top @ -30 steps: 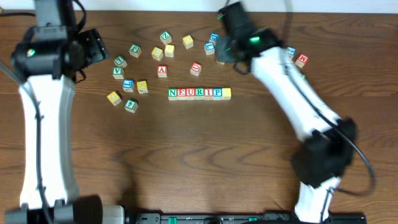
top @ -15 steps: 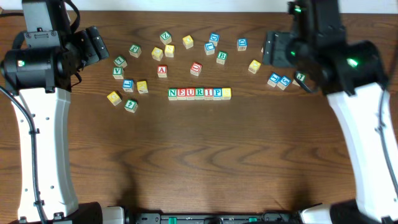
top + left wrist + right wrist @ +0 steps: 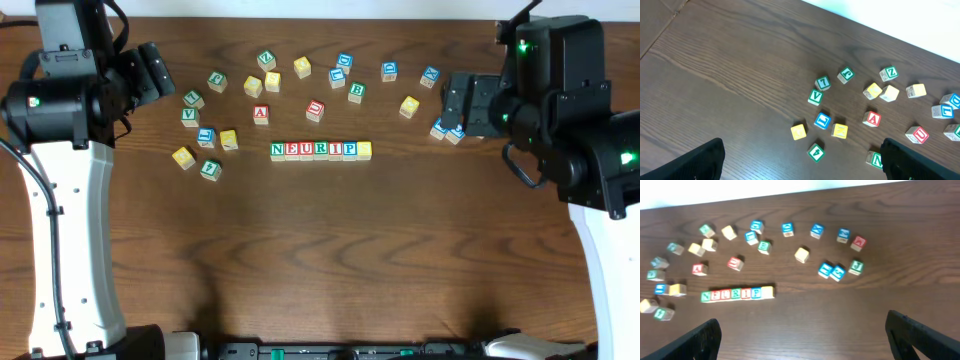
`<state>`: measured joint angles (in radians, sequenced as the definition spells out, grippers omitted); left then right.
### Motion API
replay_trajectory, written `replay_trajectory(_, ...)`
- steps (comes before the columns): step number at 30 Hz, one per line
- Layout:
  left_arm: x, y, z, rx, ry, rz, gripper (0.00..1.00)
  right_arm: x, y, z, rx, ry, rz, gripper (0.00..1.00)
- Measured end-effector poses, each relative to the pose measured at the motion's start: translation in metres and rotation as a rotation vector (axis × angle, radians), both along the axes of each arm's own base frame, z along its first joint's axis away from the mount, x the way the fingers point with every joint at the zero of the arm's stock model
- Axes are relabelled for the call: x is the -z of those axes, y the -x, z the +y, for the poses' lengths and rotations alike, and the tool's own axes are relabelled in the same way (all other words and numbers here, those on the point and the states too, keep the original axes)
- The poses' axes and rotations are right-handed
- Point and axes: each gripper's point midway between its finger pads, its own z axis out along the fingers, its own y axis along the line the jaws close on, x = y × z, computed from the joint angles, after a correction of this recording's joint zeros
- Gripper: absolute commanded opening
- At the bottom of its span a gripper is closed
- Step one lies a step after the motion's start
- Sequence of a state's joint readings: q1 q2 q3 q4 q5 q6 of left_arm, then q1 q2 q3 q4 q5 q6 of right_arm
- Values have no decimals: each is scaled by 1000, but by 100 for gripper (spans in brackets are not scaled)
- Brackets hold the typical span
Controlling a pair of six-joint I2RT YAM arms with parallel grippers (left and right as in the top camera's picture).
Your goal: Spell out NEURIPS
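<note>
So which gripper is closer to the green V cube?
Left. The left gripper hovers high above the table on the green V cube's side; the right gripper is far off on the opposite side.

Loose cubes (image 3: 315, 110) crowd behind NEURIPS row (image 3: 320, 150); open table (image 3: 320, 250) in front; both row ends unobstructed.

Loose cubes everywhere on the dark brown wooden table (image 3: 330, 250)! A red-lettered A wooden cube (image 3: 261, 113) sits well apart from the green-lettered V wooden cube (image 3: 189, 116). A pair of blue-lettered wooden cubes (image 3: 441, 128) touches (letters unreadable), with a plain yellow-faced wooden cube (image 3: 409, 105) near them.
</note>
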<state>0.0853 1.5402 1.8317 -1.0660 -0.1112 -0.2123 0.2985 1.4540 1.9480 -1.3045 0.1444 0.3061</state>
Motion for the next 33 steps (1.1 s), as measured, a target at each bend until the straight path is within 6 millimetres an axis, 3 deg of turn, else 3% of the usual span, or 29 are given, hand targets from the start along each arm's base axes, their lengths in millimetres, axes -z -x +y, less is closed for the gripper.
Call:
replay_trajectory(10, 0, 0, 0, 0, 0, 0, 98, 4, 3, -16, 44, 70, 17, 99)
replay_trajectory(13, 0, 0, 0, 0, 0, 0, 98, 2, -3, -29, 80, 62, -10, 99)
replay_trajectory(18, 0, 0, 0, 0, 0, 0, 98, -6, -11, -50, 114, -5, -174, 99)
replay_trajectory(22, 0, 0, 0, 0, 0, 0, 98, -5, 3, -64, 98, -25, -344, 99)
replay_trajectory(26, 0, 0, 0, 0, 0, 0, 98, 18, 27, -76, 108, -23, -451, 99)
replay_trajectory(33, 0, 0, 0, 0, 0, 0, 98, 85, 75, -90, 143, -17, -609, 99)
